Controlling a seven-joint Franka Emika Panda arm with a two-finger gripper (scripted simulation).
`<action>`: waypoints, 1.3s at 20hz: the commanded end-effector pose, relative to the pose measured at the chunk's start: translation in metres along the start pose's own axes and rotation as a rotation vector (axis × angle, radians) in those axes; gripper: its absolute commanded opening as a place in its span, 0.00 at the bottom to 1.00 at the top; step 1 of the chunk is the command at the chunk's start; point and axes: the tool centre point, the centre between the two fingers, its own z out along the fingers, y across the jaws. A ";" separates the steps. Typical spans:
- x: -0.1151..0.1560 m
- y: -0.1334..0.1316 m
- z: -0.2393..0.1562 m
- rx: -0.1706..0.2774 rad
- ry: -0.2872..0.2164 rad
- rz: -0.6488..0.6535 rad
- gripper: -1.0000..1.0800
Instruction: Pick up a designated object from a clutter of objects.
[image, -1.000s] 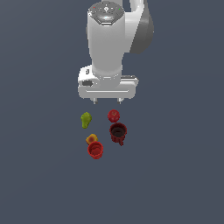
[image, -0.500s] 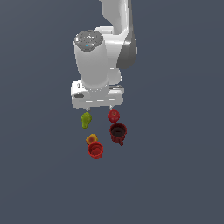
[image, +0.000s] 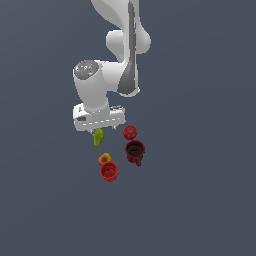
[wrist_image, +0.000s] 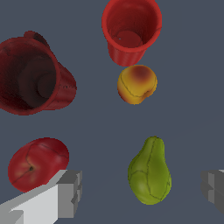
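The yellow-green pear lies on the grey floor at the exterior view's left of the clutter. It also shows in the wrist view, lying between my two fingertips. My gripper is open and empty, just above the pear; in the wrist view the gripper has its fingers spread wide to either side of the pear. The rest of the clutter is a round red fruit, a dark red mug, a yellow-orange fruit and a bright red cup.
In the wrist view the red fruit lies close beside one finger. The mug, the yellow-orange fruit and the red cup lie beyond the pear. A plain grey floor surrounds the group.
The arm has swung toward the exterior view's left and come down, from above the red fruit to just over the pear. The objects have not moved.
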 end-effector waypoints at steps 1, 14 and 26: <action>-0.011 0.010 0.015 -0.003 0.010 -0.025 0.96; -0.045 0.035 0.054 -0.019 0.030 -0.091 0.96; -0.046 0.036 0.071 -0.019 0.030 -0.092 0.96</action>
